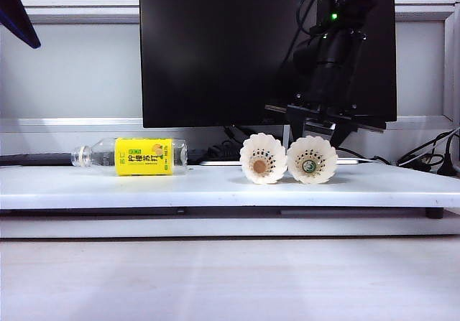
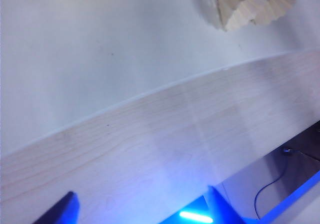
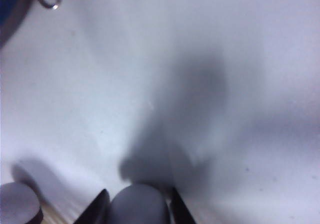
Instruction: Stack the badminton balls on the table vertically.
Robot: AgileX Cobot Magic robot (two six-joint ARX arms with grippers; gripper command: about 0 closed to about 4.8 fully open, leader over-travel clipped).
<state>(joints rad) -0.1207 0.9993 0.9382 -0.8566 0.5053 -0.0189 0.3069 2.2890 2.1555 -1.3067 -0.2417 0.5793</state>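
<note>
Two badminton balls [image 1: 264,159] lie side by side, touching, on the table [image 1: 215,186] near its front edge, open skirts facing front. One bottle [image 1: 133,156] lies on its side toward the left end, contents unclear. Right gripper [image 1: 314,128] hangs right behind the green-taped ball, jaws partly spread, grip unclear. Left gripper [image 2: 142,209] sits spread wide over the front edge.

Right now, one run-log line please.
shuttlecocks: side by side on table, unstacked | right gripper: behind green-banded shuttlecock | left gripper: open, away

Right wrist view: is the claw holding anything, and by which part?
Cannot tell: the right claw straddles a badminton ball's rounded tip, but blur hides whether it grips.
</note>
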